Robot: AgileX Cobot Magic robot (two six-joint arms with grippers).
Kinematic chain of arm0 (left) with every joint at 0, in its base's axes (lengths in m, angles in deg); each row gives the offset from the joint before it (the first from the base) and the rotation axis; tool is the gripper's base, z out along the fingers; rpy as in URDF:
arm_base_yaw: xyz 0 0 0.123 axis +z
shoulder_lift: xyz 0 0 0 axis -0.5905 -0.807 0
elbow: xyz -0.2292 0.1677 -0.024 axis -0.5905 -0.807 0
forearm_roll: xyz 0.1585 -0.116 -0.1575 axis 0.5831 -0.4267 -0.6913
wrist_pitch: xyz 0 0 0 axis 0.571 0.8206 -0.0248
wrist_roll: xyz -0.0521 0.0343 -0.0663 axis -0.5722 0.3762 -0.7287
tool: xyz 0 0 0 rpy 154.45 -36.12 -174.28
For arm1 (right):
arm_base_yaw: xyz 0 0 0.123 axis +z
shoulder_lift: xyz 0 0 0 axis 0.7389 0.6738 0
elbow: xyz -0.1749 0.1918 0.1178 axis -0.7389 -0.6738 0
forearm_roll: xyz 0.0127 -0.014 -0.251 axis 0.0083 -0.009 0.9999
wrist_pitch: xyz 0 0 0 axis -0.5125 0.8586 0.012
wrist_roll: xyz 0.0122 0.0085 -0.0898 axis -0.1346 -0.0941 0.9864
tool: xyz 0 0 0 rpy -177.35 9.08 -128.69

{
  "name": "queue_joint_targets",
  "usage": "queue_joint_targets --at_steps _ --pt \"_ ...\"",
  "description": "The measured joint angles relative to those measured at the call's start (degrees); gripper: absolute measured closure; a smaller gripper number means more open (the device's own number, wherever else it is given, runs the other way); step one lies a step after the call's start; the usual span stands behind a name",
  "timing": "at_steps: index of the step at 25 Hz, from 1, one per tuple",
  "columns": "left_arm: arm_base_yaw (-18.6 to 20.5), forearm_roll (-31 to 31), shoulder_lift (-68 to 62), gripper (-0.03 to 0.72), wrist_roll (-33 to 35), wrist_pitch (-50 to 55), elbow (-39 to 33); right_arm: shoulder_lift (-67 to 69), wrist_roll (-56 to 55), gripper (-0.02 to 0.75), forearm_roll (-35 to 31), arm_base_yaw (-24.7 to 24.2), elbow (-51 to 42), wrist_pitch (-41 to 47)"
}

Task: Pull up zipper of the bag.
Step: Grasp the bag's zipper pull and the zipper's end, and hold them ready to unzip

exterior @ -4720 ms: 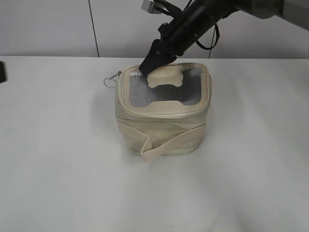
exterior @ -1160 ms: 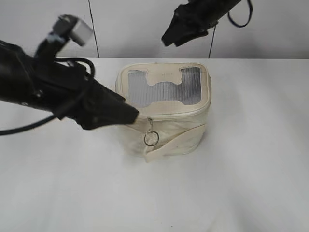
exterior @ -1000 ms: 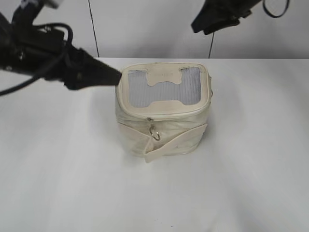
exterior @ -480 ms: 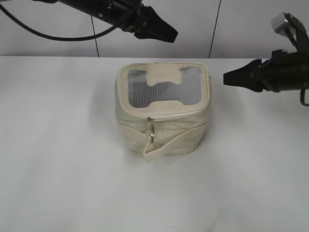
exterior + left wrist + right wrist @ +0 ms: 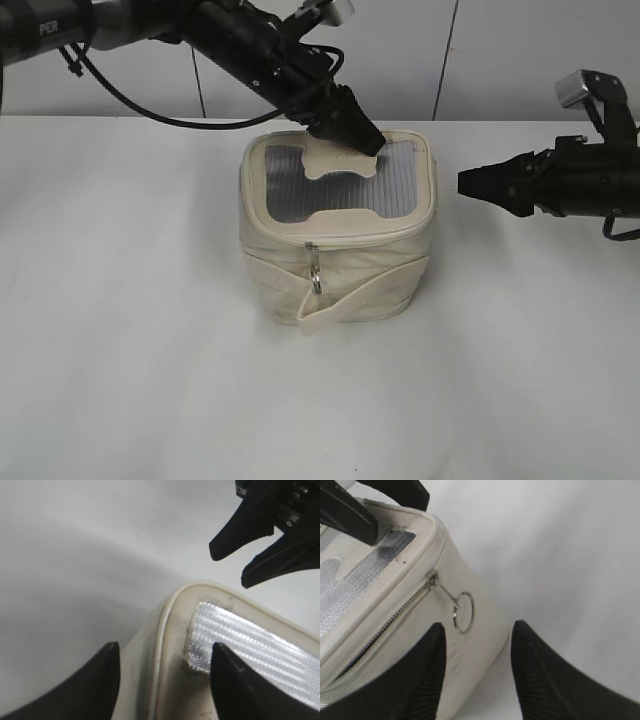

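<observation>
The cream bag (image 5: 340, 270) stands mid-table, its grey ribbed top with the cream patch facing up. The zipper (image 5: 350, 236) runs round the top rim; one silver ring pull (image 5: 316, 277) hangs at the front. My left gripper (image 5: 355, 135) is open and rests at the back of the bag's top; in the left wrist view (image 5: 164, 649) its jaws straddle the rim corner. My right gripper (image 5: 472, 184) is open, just right of the bag. In the right wrist view (image 5: 479, 626) a second ring pull (image 5: 464, 612) hangs right before its jaws at the zipper (image 5: 390, 622).
The cream strap band (image 5: 360, 295) wraps the bag's front, its loose end sticking out at the lower left. The white table (image 5: 150, 380) lies around the bag. A pale wall with dark vertical seams stands behind.
My left gripper has come down from above the bag onto the back of its top. My right gripper has stayed beside the bag's right side. The bag has not moved.
</observation>
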Motion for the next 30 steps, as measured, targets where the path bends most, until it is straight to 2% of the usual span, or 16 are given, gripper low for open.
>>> queue_joint_targets --at_steps 2,4,5,7,14,17,23,28,30 --pt "0.0 0.28 -0.53 0.318 -0.92 0.11 0.01 0.88 0.71 0.388 -0.13 0.0 0.0 0.74" --pt "-0.07 0.91 -0.6 0.498 -1.21 -0.06 0.06 1.85 1.73 0.388 -0.28 0.0 0.0 1.38" --pt "-0.07 1.21 -0.6 0.557 -1.23 -0.11 0.12 2.46 2.28 0.388 -0.28 0.0 0.0 1.96" --pt "-0.07 1.41 -0.64 0.62 -1.34 -0.11 0.12 3.51 3.04 0.388 -0.28 0.12 0.0 2.31" --pt "-0.07 1.46 -0.64 0.633 -1.44 -0.13 0.12 4.13 8.94 0.335 -0.28 3.24 -0.13 1.78" --pt "-0.07 1.47 -0.64 0.634 -1.44 -0.13 0.12 4.13 9.8 0.324 -0.32 5.25 0.41 -1.14" --pt "-0.07 1.65 -0.64 0.636 -1.46 -0.23 0.12 4.64 10.15 0.323 -0.32 8.64 4.22 -8.65" --pt "-0.01 1.89 -0.64 0.639 -1.57 -0.26 0.12 8.25 10.17 0.329 -0.4 9.66 7.96 -9.51" --pt "-0.01 1.93 -0.64 0.64 -1.63 -0.26 0.12 9.79 9.8 0.358 -0.4 9.73 9.44 -9.31"
